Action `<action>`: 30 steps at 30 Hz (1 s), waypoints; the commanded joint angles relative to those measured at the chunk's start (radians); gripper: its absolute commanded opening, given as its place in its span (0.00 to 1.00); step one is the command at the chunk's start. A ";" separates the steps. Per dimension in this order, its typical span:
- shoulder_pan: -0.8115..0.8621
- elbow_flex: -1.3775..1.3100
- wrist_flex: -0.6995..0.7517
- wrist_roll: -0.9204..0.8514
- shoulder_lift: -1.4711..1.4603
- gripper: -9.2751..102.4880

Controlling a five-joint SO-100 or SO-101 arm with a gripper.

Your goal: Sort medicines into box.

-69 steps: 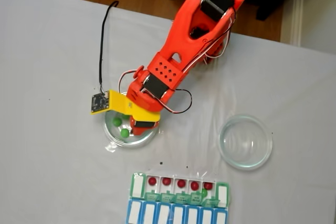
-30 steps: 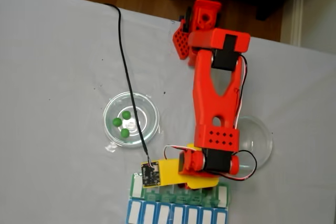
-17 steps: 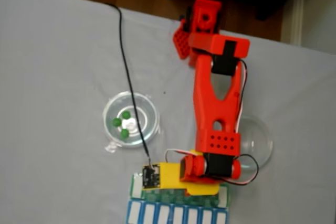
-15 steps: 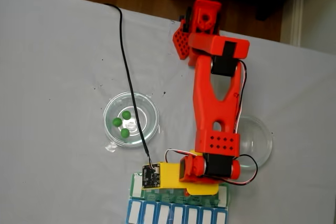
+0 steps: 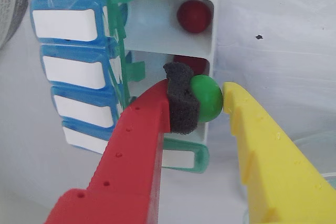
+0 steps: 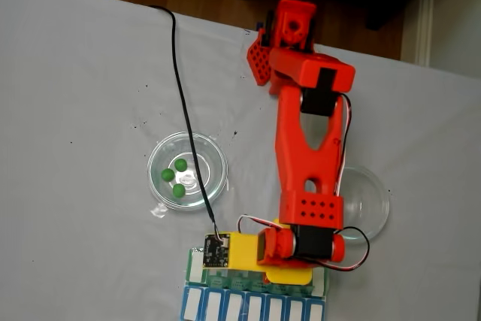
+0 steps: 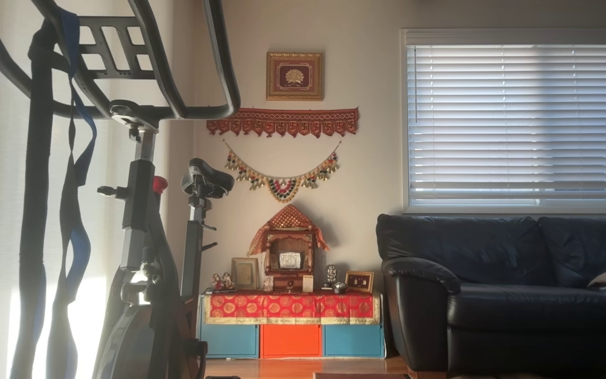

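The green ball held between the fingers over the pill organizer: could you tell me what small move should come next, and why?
Probably open the fingers slightly to release it. In the wrist view the green ball is pinched between the foam-padded red finger and the yellow finger, above an open compartment of the green-lidded organizer that seems to hold a dark red ball. A small nudge inward first may be safer, as the ball sits near the compartment's outer wall.

One green ball [image 5: 206, 98] hangs pinched above the green-lidded box [image 5: 207, 30] at the tabletop's near edge; dark red balls [image 5: 195, 16] sit inside.

four green balls (three in the left dish [image 6: 188, 171], one in the gripper [image 5: 210, 100]), three red balls visible, two clear dishes, two organizer rows.
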 commanded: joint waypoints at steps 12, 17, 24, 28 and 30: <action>-0.038 0.106 -0.150 0.130 0.084 0.10; -0.037 0.133 -0.193 0.166 0.092 0.10; -0.035 0.147 -0.201 0.186 0.109 0.10; -0.028 0.153 -0.201 0.213 0.138 0.10; -0.026 0.160 -0.198 0.236 0.156 0.10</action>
